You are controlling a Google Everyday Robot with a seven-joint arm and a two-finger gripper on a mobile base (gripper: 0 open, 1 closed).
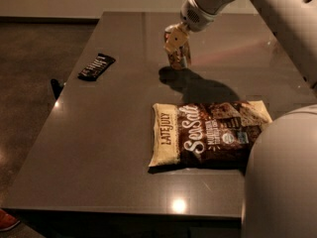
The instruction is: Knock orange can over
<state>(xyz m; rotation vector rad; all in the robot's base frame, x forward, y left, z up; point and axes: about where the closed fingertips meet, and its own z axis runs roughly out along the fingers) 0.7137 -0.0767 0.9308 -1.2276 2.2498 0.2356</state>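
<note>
The orange can (179, 61) is on the dark grey table (109, 133), towards the far middle, and its lower coppery part and silvery top edge show. My gripper (176, 42) comes down from the upper right on the white arm and is right at the can's top, partly covering it. The can looks slightly tilted. It is held in my gripper. Their shadow falls on the table to the right and front of the can.
A flat black bar wrapper (96, 66) lies near the table's left edge. A brown and cream chip bag (208, 132) lies flat in the near middle. The robot's white body (282, 177) fills the lower right corner. The floor drops away on the left.
</note>
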